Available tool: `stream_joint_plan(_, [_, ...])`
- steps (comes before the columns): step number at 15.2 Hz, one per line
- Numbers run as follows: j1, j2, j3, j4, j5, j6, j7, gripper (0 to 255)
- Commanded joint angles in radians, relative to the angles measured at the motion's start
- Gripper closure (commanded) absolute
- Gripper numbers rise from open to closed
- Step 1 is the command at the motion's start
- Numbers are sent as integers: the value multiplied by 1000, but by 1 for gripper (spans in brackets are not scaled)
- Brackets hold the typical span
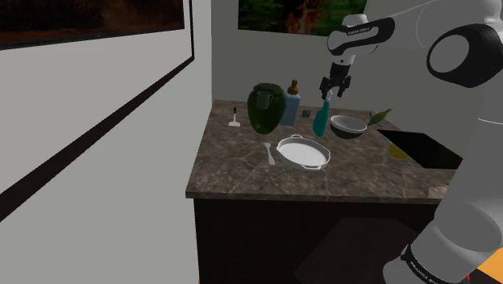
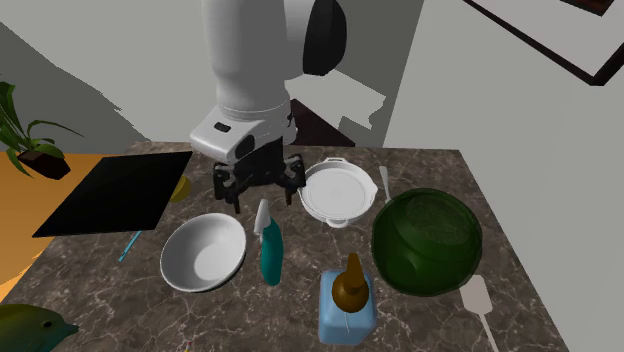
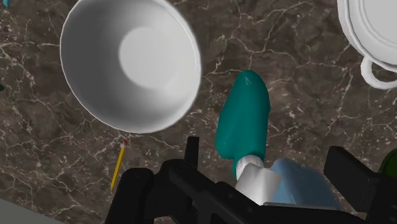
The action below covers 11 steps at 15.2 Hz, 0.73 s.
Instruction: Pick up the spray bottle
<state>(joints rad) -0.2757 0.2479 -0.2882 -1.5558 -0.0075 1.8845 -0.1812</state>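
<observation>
- The all-black two-finger gripper (image 1: 334,87) (image 2: 258,192) (image 3: 266,154) is open around the white head of the spray bottle. In the wrist view one finger stands on each side of the head.
- The teal spray bottle (image 1: 321,121) (image 2: 269,255) (image 3: 245,121) stands on the counter below the gripper. It is just beside the round white bowl (image 1: 348,123) (image 2: 203,252) (image 3: 130,63), on the bowl's right in the second exterior view.
- The bowl sits upright on the dark brown, white-veined marble counter (image 1: 242,173) (image 2: 430,170) (image 3: 38,146).
- A yellow pencil with a red end (image 3: 118,164) lies on the counter just beside the bowl's rim, between the bowl and the gripper's body.
- A shallow white dish with two handles (image 1: 304,152) (image 2: 338,192) (image 3: 375,32) sits past the spray bottle from the bowl, near it but apart.
- A white spoon (image 1: 270,153) (image 2: 384,180) lies just beyond the dish, farther from the bowl.
- A pale blue flask with a brown stopper (image 1: 292,103) (image 2: 348,300) and a round dark green jar (image 1: 264,109) (image 2: 426,240) stand close together, the flask nearer the bowl.
- A flat black rectangular panel (image 1: 419,147) (image 2: 115,190) lies near the bowl, on the side away from the spray bottle.
</observation>
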Motion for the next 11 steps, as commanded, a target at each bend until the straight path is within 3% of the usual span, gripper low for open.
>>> stream_joint_plan(1, [1, -1, 0, -20, 0, 19, 1, 0])
stream_joint_plan(2, [1, 0, 0, -19, 0, 19, 1, 0])
stream_joint_plan(3, [1, -1, 0, -19, 0, 18, 1, 255])
stream_joint_plan(11, [1, -1, 0, -19, 0, 18, 1, 255])
